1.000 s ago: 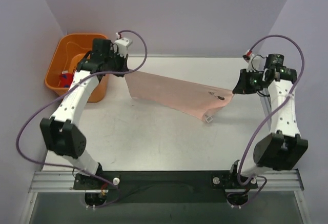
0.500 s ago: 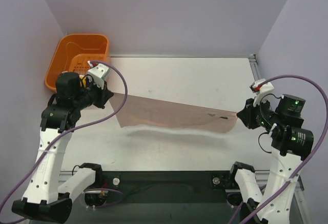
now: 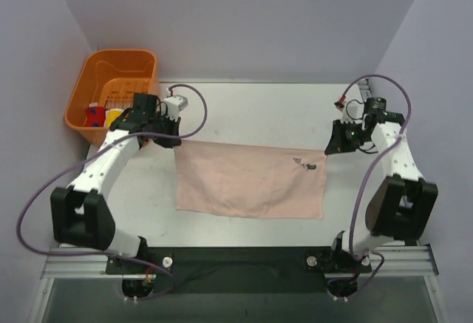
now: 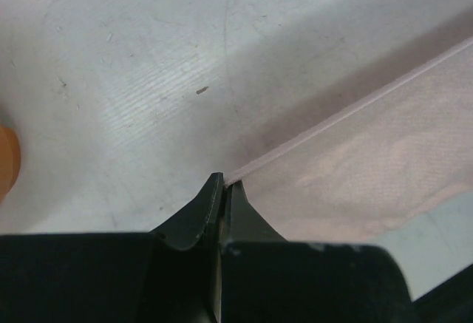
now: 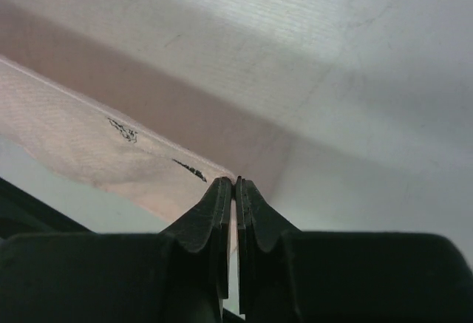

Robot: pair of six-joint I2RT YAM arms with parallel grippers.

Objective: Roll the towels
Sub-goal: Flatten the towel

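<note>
Top external view: pale pink rectangular cloth towel [image 3: 251, 182] was held up spread out; left gripper [image 3: 174, 138] and right gripper [image 3: 330, 148] each clamped shut on a far corner, likely tensioning it for rolling.

arms [image 3: 111, 162]: white, black joints | cables [image 3: 358, 205]: purple | left gripper [image 4: 222, 186], right gripper [image 5: 235, 184]: black

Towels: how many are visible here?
1: the pink towel hangs spread above the table, far corners pinched by the left gripper and right gripper. Another may hide among colourful things in the orange basket.
</note>
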